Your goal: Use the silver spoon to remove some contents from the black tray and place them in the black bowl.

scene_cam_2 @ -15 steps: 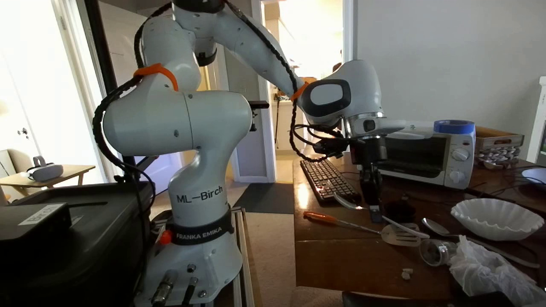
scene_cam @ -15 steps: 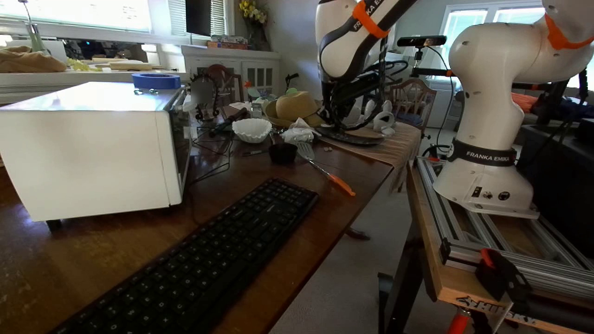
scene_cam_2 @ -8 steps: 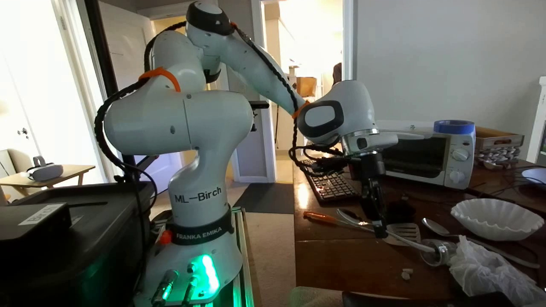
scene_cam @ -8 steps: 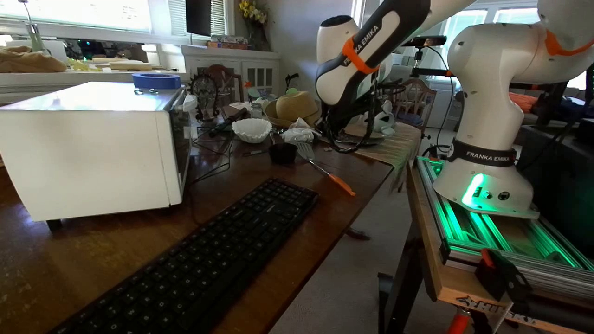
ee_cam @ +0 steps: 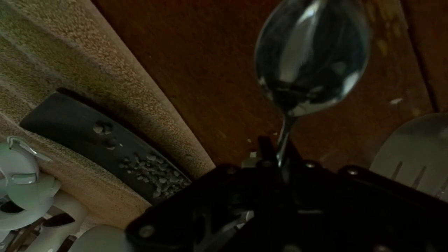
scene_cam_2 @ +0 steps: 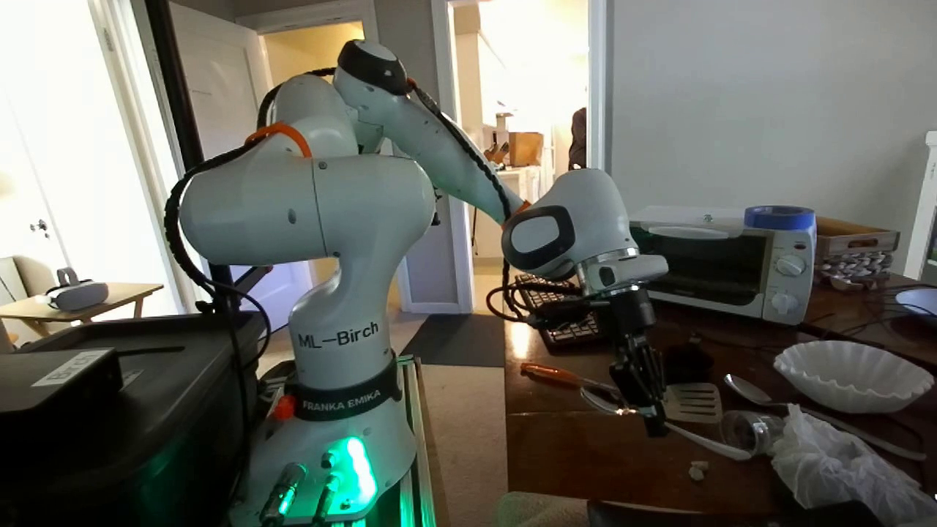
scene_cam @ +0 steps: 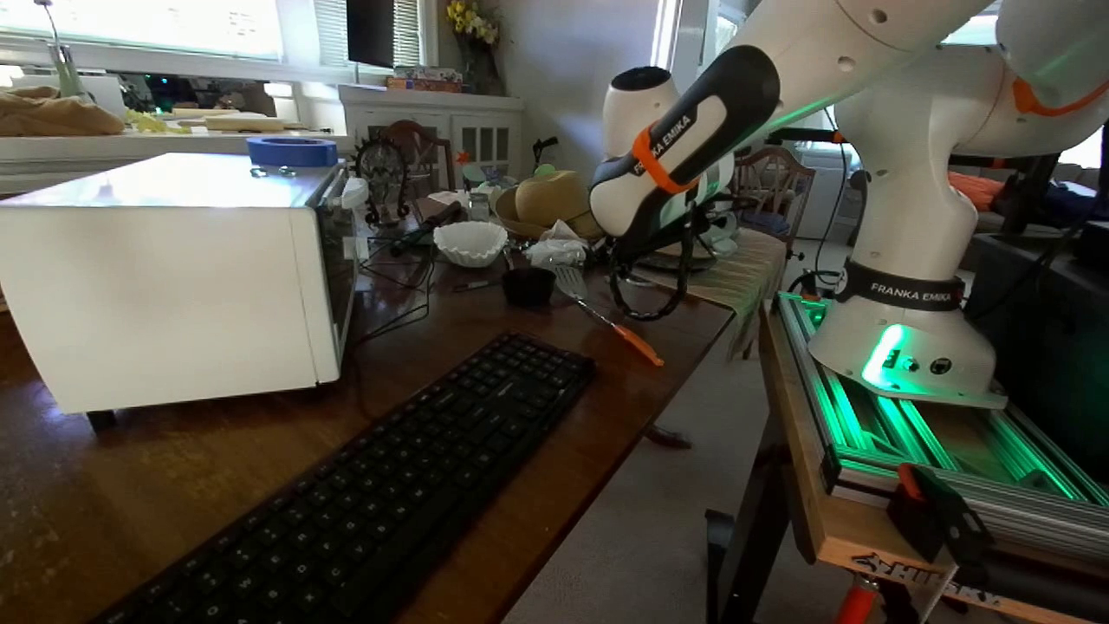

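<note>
Currently the tool [scene_cam_2: 654, 426] pinches the silver spoon [ee_cam: 309, 59] above open tabletop [ee_cam: 196, 70], the black tray [ee_cam: 66, 115] past its edge.

Spatula [ee_cam: 414, 143] is caught by all three cams: it's faced from roughly opposite sides in both exterior views and looked down on, way closer, in the wrist view.
</note>
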{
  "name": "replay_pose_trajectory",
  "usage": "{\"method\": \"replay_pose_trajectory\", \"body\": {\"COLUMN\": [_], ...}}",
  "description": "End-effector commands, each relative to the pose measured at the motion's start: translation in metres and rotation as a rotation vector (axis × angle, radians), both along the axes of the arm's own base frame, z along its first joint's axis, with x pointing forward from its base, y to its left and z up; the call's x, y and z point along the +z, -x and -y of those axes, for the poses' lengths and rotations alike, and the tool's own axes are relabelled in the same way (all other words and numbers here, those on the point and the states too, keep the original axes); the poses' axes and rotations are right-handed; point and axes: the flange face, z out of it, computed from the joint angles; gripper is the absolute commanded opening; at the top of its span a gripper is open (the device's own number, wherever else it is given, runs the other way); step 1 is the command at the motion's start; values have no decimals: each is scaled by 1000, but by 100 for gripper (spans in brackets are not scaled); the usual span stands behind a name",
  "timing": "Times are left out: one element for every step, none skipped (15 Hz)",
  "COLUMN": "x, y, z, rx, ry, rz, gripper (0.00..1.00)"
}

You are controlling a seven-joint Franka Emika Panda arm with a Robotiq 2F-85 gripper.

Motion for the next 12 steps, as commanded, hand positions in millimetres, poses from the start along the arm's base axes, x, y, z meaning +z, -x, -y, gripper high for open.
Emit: {"method": "replay_pose_trajectory", "body": {"x": [-7, -8, -8, -8, -7, -6, -4, -1, 5, 10, 16, 24], "y": [4, 5, 6, 6, 6, 6, 5, 4, 2, -1, -3, -6], "z": [6, 7, 8, 9, 10, 10, 11, 12, 13, 14, 14, 14], "rx": [8, 9, 12, 15, 18, 22, 28, 35, 45, 58, 70, 86], "ry": [32, 39, 40, 41, 43, 46, 49, 57, 63, 67, 71, 73], "rz": [31, 35, 39, 46, 52, 63, 73, 84, 102, 116, 131, 149], "gripper": [2, 2, 2, 2, 34, 35, 41, 48, 57, 64, 73, 79]}}
